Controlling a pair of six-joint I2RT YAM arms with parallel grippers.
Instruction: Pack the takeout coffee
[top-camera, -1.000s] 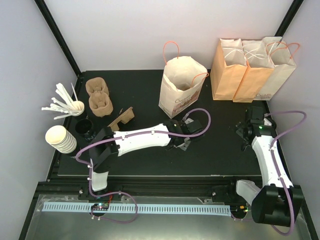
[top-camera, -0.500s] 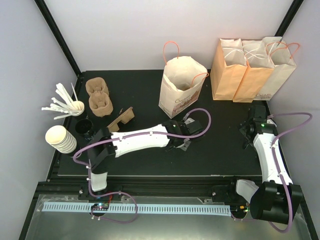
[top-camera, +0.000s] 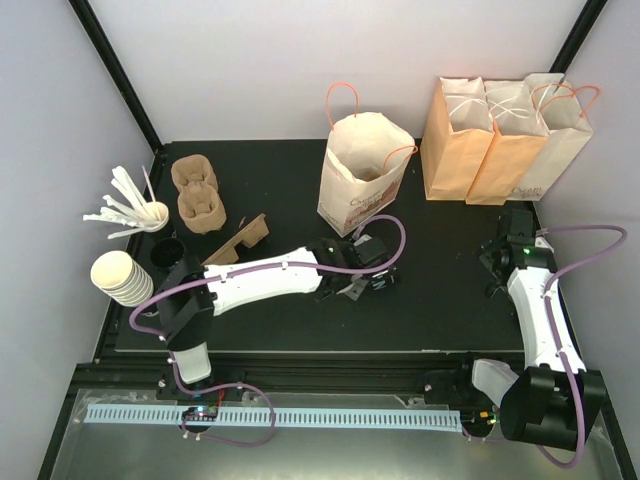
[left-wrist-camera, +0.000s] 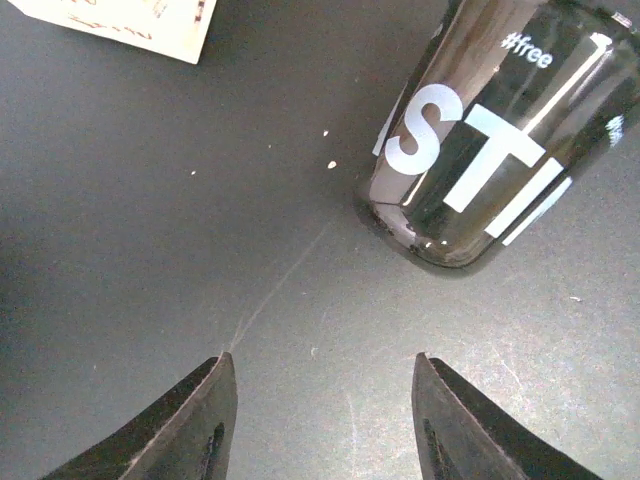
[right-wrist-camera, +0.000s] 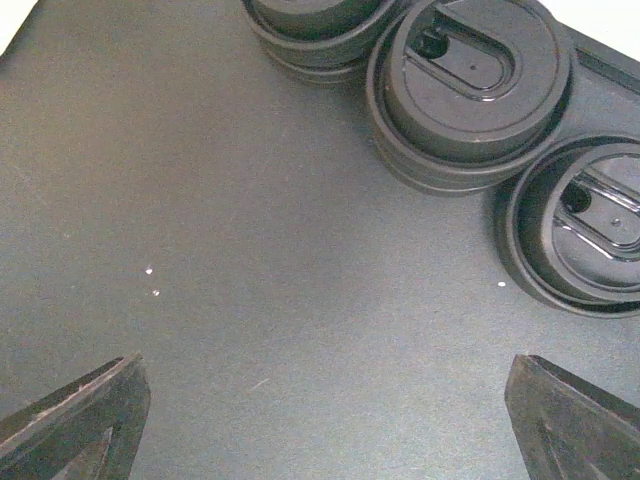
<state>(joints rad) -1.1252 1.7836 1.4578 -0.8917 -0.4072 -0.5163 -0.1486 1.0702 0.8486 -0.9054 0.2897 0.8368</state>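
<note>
The takeout coffee (left-wrist-camera: 480, 150) is a black paper cup with white letters; it stands on the black mat at the upper right of the left wrist view, with its lid cut off by the frame. My left gripper (left-wrist-camera: 325, 362) is open and empty, just short of the cup and to its left. In the top view the left gripper (top-camera: 362, 283) hovers in front of the open cream paper bag (top-camera: 362, 172); the cup is hard to tell from the mat there. My right gripper (right-wrist-camera: 325, 365) is wide open and empty over bare mat, also seen at the right edge of the top view (top-camera: 498, 262).
Several loose black lids (right-wrist-camera: 470, 85) lie just ahead of the right gripper. Three open paper bags (top-camera: 505, 125) stand at the back right. At the left are brown cup carriers (top-camera: 197, 190), a flat cardboard piece (top-camera: 245, 238), a white cup stack (top-camera: 120, 278), an open black cup (top-camera: 168, 252) and white stirrers (top-camera: 130, 210).
The left arm's elbow has swung down and to the left, and its gripper has shifted slightly left near the bag. The right arm has edged slightly right.
</note>
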